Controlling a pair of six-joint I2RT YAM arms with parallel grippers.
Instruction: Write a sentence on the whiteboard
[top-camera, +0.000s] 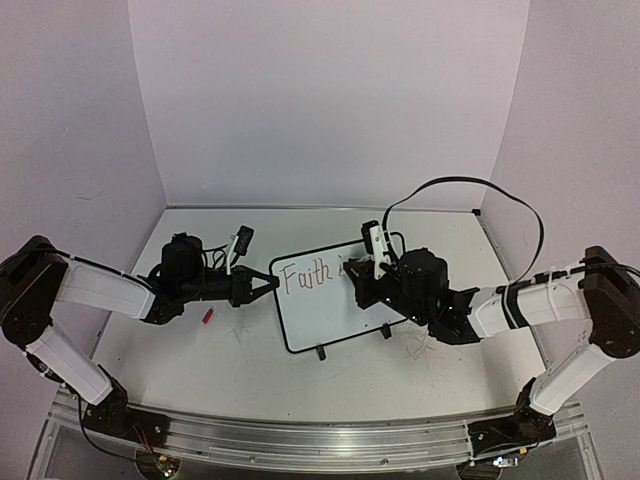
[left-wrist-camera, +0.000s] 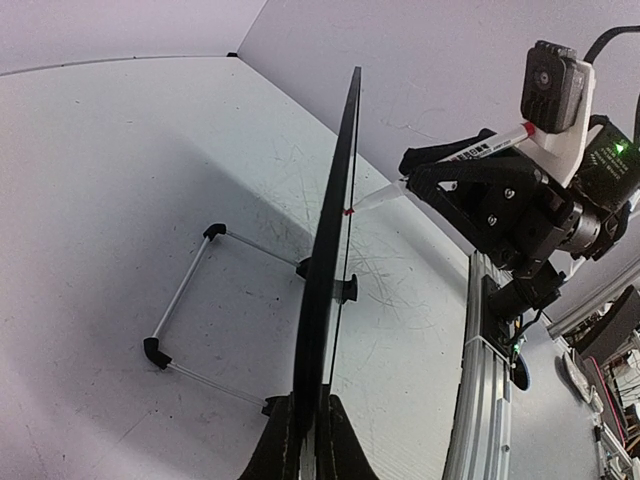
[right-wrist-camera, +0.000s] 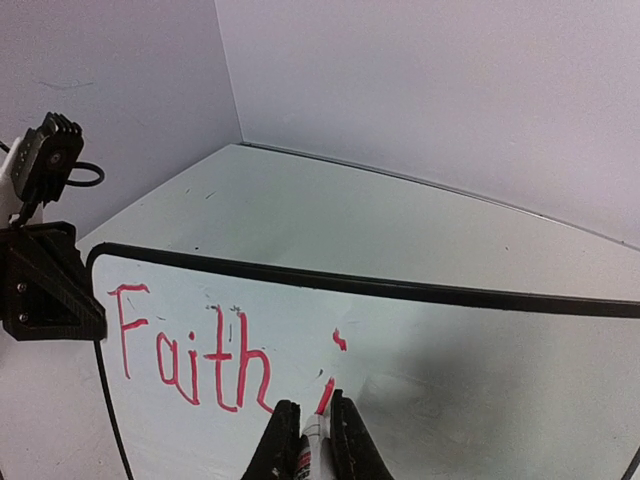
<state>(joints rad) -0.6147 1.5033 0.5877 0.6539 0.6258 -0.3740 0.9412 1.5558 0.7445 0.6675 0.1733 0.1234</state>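
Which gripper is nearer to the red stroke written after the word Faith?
Right. The right gripper holds the marker with its tip at the red stroke; the left gripper clamps the whiteboard at its left edge, beyond the word Faith.

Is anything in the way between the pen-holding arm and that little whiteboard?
Nothing visible. The right tool holds a red marker whose tip touches the whiteboard just after the word Faith; the surface beyond is blank.
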